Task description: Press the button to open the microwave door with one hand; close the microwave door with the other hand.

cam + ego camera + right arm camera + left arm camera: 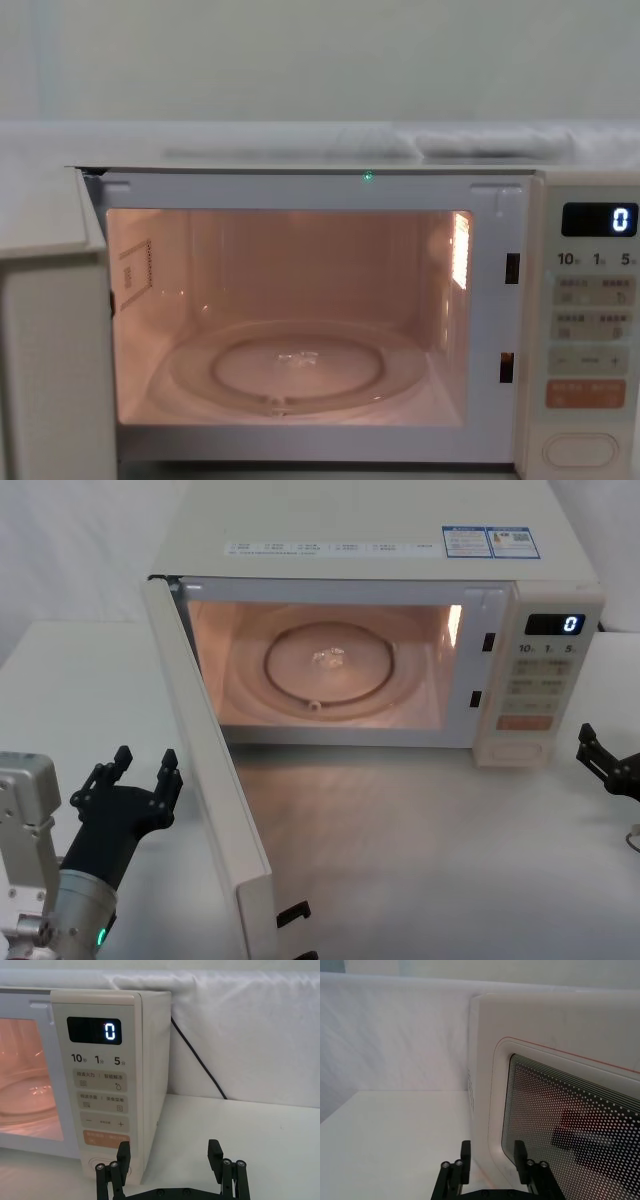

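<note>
Head view shows the microwave door [205, 780] swung wide open on its left hinge, its free edge reaching toward the bench's [420, 860] front edge, and the lit cavity with its glass turntable [330, 670] exposed. The button [517, 750] sits at the foot of the control panel [540, 685] on the microwave's right side, below the orange key [526, 722]; the display [555, 623] reads 0.

The left gripper [145, 765] hovers near the bench's front-left corner, just beside the outer face of the open door, jaws spread and holding nothing. In the left wrist view its fingers [465, 1152] point at the door's dotted window [570, 1120] and pink outline, close to the panel; I cannot tell whether they touch it.

The right gripper [600, 752] hangs near the bench's right edge, just right of the control panel, apart from the button, jaws parted and empty. A black cable [197, 1057] trails behind the microwave.
</note>
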Action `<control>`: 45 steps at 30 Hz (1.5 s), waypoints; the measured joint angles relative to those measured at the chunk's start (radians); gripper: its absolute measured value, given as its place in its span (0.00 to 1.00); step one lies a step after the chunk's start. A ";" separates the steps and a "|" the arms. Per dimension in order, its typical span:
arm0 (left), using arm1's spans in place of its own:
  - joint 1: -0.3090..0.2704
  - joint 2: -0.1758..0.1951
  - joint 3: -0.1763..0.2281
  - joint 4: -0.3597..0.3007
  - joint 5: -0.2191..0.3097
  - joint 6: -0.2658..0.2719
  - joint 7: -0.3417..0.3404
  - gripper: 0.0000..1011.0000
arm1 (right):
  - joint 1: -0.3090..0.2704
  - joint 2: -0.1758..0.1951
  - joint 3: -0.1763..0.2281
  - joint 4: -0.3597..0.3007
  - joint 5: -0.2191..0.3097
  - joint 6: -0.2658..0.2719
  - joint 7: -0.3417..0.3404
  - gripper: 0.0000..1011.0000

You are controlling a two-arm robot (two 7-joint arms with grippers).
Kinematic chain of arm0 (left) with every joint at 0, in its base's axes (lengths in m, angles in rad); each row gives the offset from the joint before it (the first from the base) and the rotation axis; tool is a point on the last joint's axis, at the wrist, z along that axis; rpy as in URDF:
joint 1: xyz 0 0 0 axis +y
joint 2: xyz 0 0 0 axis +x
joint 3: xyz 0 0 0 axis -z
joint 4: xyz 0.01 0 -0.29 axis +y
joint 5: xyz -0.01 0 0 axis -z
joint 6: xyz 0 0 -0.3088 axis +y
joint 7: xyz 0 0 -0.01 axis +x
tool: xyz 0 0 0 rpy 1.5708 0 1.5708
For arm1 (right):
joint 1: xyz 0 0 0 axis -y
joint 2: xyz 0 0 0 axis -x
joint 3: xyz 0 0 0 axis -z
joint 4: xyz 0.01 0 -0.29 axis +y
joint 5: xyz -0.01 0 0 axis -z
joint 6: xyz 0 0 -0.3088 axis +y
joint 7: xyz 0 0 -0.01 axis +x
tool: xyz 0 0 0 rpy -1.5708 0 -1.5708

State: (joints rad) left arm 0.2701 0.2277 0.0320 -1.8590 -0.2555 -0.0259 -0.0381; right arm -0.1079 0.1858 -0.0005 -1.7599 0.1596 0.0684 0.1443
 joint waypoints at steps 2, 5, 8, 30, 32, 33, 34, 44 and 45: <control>0.000 0.000 0.000 0.000 0.000 0.000 0.000 0.55 | 0.000 0.000 0.000 0.000 0.000 0.000 0.000 0.99; 0.000 0.000 0.000 0.000 0.000 0.000 -0.001 0.44 | 0.000 0.000 0.000 0.000 0.000 0.000 0.000 0.99; 0.000 0.000 0.000 0.000 0.000 0.000 -0.001 0.35 | 0.000 0.000 0.000 0.000 0.000 0.000 0.000 0.99; 0.027 0.040 -0.053 -0.063 0.007 -0.012 -0.083 0.00 | 0.000 0.000 0.000 0.000 0.000 0.000 0.000 0.99; 0.036 0.045 -0.072 -0.084 -0.002 -0.012 -0.100 0.00 | 0.000 0.000 0.000 0.000 0.000 0.000 0.000 0.99; 0.039 0.047 -0.080 -0.092 -0.007 -0.013 -0.106 0.00 | 0.000 0.000 0.000 0.000 0.000 0.000 0.000 0.99; 0.041 0.048 -0.087 -0.099 -0.013 -0.013 -0.113 0.00 | 0.000 0.000 0.000 0.000 0.000 0.000 0.000 0.99; 0.037 0.092 -0.130 -0.166 -0.110 0.001 -0.211 0.00 | 0.000 0.000 0.000 0.000 0.000 0.000 0.000 0.99; 0.030 0.103 -0.124 -0.171 -0.121 0.008 -0.224 0.00 | 0.000 0.000 0.000 0.000 0.000 0.000 0.000 0.99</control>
State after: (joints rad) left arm 0.3000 0.3310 -0.0922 -2.0304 -0.3769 -0.0177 -0.2623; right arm -0.1079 0.1858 -0.0005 -1.7598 0.1596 0.0684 0.1443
